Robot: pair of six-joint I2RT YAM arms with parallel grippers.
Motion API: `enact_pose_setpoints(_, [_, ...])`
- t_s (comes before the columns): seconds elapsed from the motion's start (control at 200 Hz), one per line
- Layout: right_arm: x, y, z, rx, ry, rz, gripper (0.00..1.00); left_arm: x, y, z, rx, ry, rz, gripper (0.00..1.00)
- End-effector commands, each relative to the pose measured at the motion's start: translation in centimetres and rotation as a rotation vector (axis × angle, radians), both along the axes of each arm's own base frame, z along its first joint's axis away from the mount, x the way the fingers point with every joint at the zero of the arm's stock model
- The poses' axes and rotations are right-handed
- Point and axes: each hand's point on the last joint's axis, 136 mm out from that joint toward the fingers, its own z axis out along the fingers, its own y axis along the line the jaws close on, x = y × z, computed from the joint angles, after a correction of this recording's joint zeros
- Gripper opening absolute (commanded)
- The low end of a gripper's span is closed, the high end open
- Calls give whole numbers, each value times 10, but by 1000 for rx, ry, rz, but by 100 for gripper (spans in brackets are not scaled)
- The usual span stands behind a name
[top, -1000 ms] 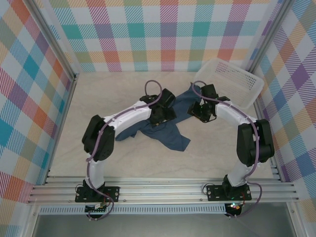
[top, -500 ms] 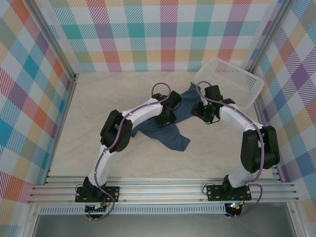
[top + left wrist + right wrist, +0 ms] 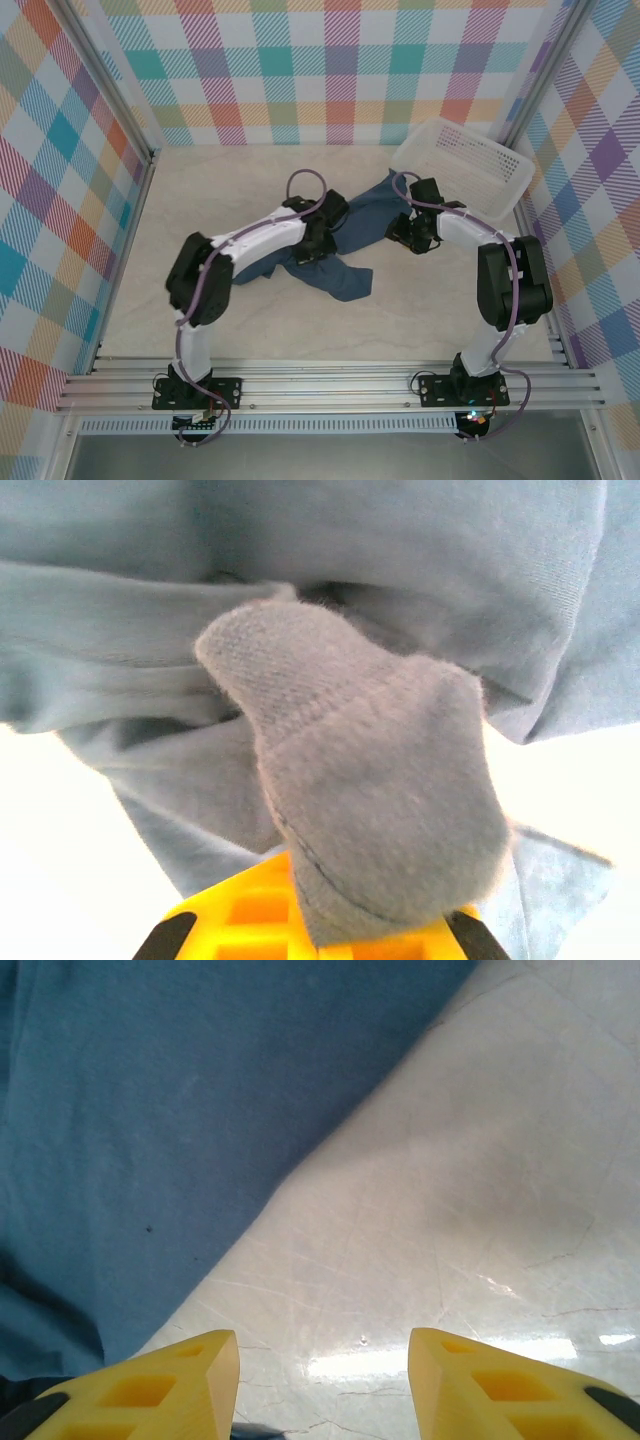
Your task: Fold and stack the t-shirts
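Dark teal-blue plain cotton t-shirt (image 3: 345,282), no print. White perforated plastic basket (image 3: 470,165) at 2 o'clock. Beige marbled tabletop (image 3: 200,200). Pastel multicolour plaid walls (image 3: 300,60). Right gripper's yellow plastic fingers (image 3: 480,1385).

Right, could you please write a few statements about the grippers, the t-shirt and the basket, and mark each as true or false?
1. The left gripper is shut on a bunch of the t-shirt. True.
2. The right gripper is clamped on the t-shirt. False: its jaws stand open above the bare table, just beside the cloth's edge.
3. The t-shirt lies neatly folded. False: it is crumpled and spread unevenly between the two arms.
4. The white basket sits at the far right corner of the table. True.
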Motion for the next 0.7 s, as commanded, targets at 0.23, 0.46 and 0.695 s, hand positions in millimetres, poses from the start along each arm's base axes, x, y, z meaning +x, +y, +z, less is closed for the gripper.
enact_pose_setpoints(0.23, [6, 11, -2, 1, -28, 54, 53, -9, 66, 91, -179, -252, 167, 0])
enact_pose_setpoints(0.46, [48, 22, -13, 10, -34, 5, 57, -39, 121, 128, -196, -364, 302, 0])
enact_pose_setpoints(0.695, [66, 36, -46, -7, 40, -25, 23, -43, 160, 182, -299, -538, 404, 0])
